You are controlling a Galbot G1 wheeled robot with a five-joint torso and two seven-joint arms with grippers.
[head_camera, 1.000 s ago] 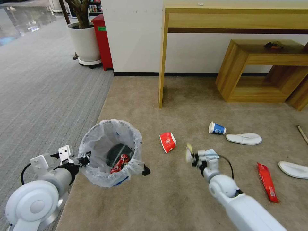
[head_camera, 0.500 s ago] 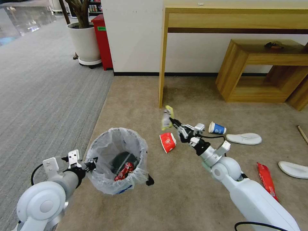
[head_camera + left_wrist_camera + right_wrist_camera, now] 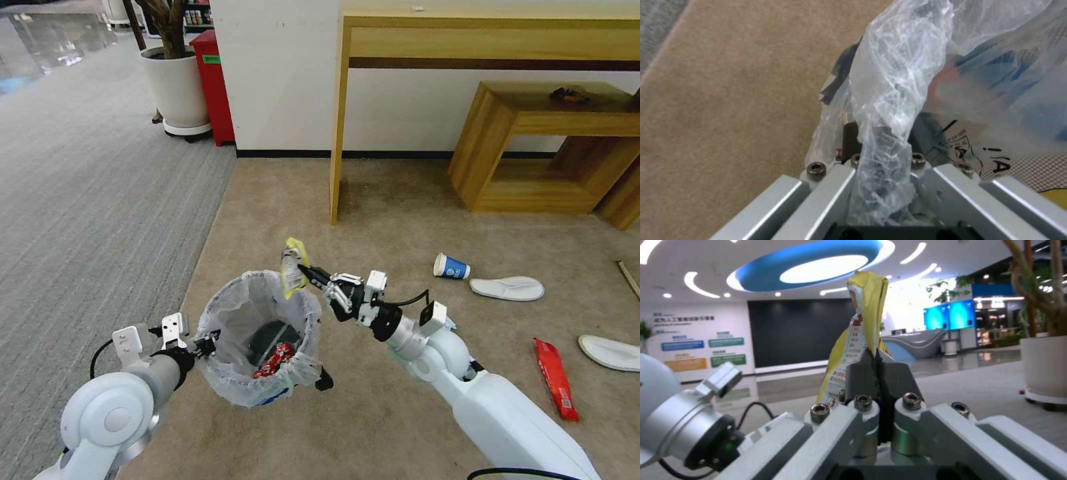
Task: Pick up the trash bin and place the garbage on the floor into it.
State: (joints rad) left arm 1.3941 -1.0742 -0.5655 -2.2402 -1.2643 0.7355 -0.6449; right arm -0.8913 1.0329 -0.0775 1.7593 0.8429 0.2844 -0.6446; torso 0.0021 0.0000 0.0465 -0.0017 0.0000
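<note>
The trash bin (image 3: 235, 383), lined with a crinkly white bag, hangs from my left gripper (image 3: 208, 343), which is shut on its near rim; the bag (image 3: 889, 93) is pinched between the fingers. A red wrapper (image 3: 273, 360) lies inside. My right gripper (image 3: 305, 271) is shut on a yellow-and-white wrapper (image 3: 292, 265) held over the bin's far rim; that wrapper (image 3: 860, 326) stands up from the closed fingers. On the beige floor (image 3: 400, 227) lie a blue cup (image 3: 451, 267), two white slippers (image 3: 507, 288) (image 3: 610, 352), a red wrapper (image 3: 555, 378) and a wooden stick (image 3: 629, 279).
A wooden desk leg (image 3: 337, 133) and a low wooden bench (image 3: 533, 147) stand ahead against the wall. A white planter (image 3: 175, 87) and a red box (image 3: 213, 87) sit at the far left. Grey striped carpet (image 3: 80, 200) borders the left side.
My right gripper has swung left with the yellow wrapper, from beside the red cup to above the bin's rim. My left arm has shifted the bin rightward toward it.
</note>
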